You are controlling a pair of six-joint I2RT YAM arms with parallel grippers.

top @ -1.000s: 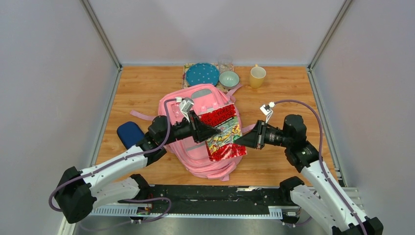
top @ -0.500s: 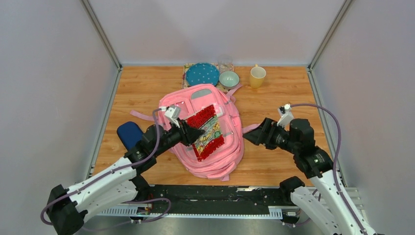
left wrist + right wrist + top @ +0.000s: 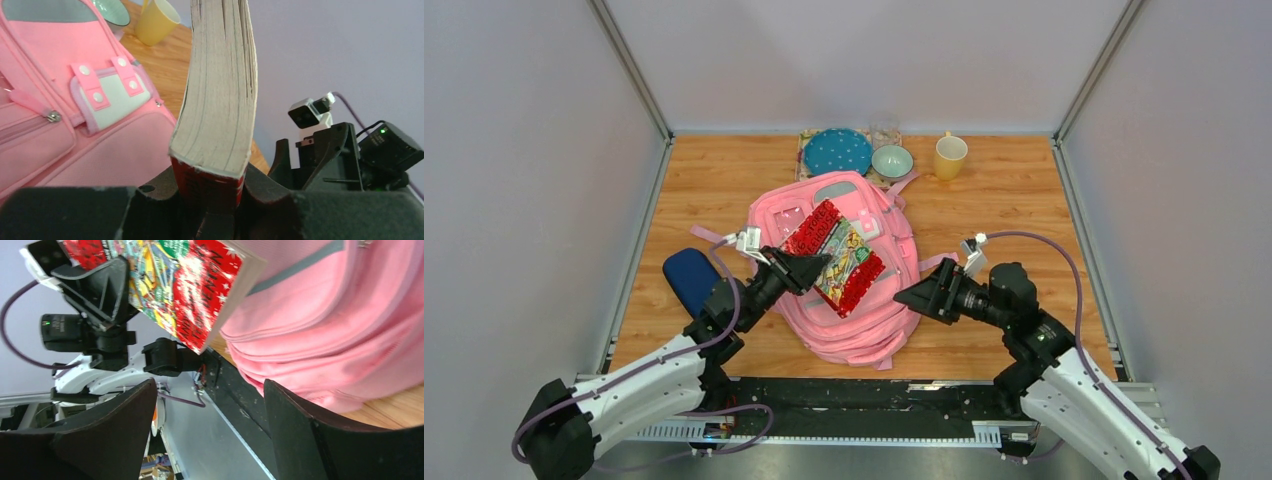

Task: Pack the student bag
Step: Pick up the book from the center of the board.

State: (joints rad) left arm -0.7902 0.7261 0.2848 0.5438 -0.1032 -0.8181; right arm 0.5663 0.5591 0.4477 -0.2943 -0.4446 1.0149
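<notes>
Swung leftward since a second ago, the thick red-covered paperback book [image 3: 844, 262] hangs clamped in our left gripper [image 3: 817, 265] over the large pink fabric backpack [image 3: 879, 315] at the wooden desk's [image 3: 1004, 200] middle, while our right gripper [image 3: 907, 297], jaws released, moves in beside it, probably to grip the book.

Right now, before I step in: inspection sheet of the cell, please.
Surface: wooden table; no spills seen.
Job's things: pink backpack lying mid-table; book held over it, not yet inside.
Clutter: navy pouch left of the bag; dotted plate, bowl, glass and yellow mug along the far edge.
Grippers: left gripper shut on the book's edge; right gripper open, empty, beside the bag.
Cables: purple cable looping on each arm; no snag seen.
Surroundings: grey walls, metal frame; some blurred clutter seen beyond it.
</notes>
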